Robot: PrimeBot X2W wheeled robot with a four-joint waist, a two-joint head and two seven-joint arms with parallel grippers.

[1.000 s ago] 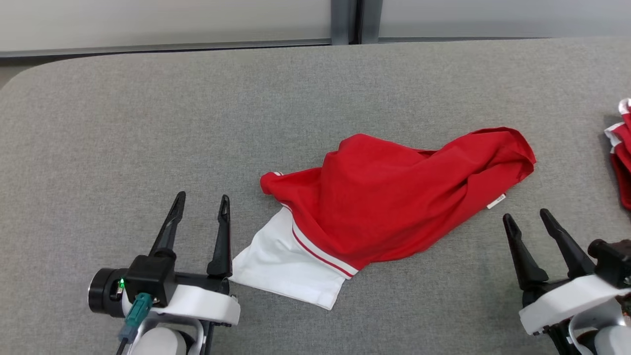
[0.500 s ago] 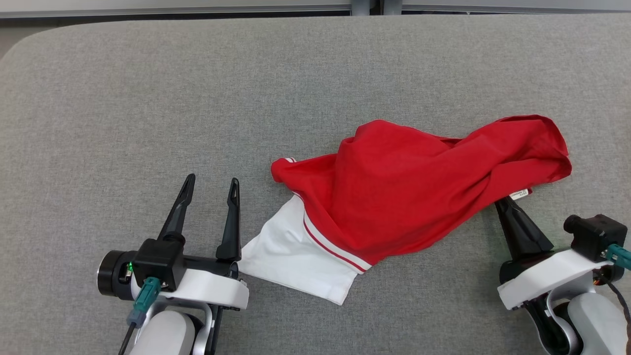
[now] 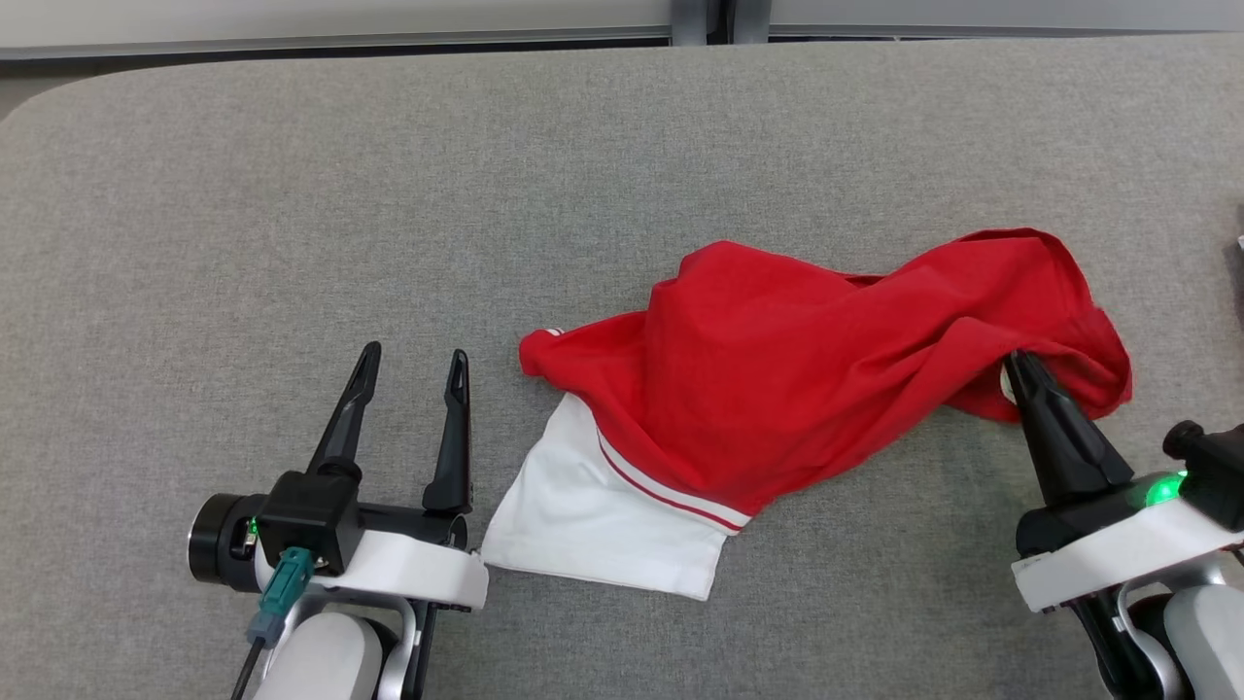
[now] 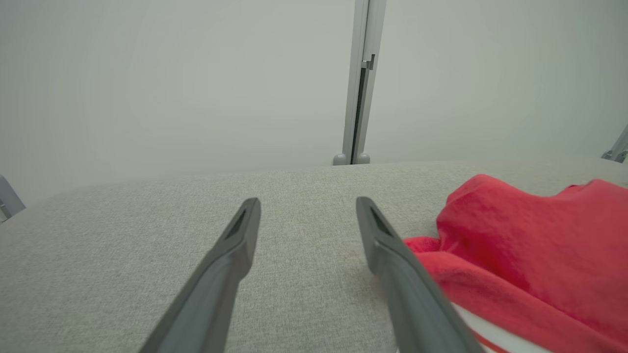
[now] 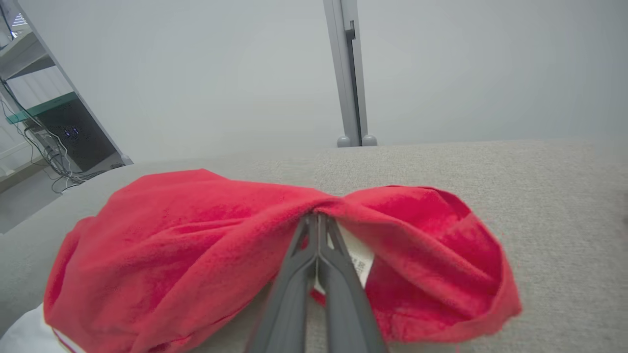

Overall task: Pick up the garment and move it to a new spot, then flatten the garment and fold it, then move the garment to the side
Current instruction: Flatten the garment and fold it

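Observation:
The garment [image 3: 777,379] is a crumpled red shirt with a white panel [image 3: 603,525] and red-white striped trim, lying on the grey padded table [image 3: 389,194]. My right gripper [image 3: 1019,367] is shut on the garment's near right edge, beside its white label [image 5: 360,260]. In the right wrist view the gripper [image 5: 316,218] has its fingers pressed together with red cloth bunched over the tips. My left gripper [image 3: 413,365] stands open just left of the white panel, nothing between its fingers. In the left wrist view the gripper [image 4: 306,203] has the garment [image 4: 530,245] beyond and to the right of the right finger.
The table's far edge meets a pale wall with a grey post [image 3: 700,19]. Its rounded corner lies at the far left [image 3: 39,97]. Shelving with cables [image 5: 44,127] stands off to the left in the right wrist view. Bare table stretches behind and left of the garment.
My right gripper went from open beside the garment to shut on its near right edge, lifting and bunching the cloth there. The head camera shifted. The left gripper stayed open.

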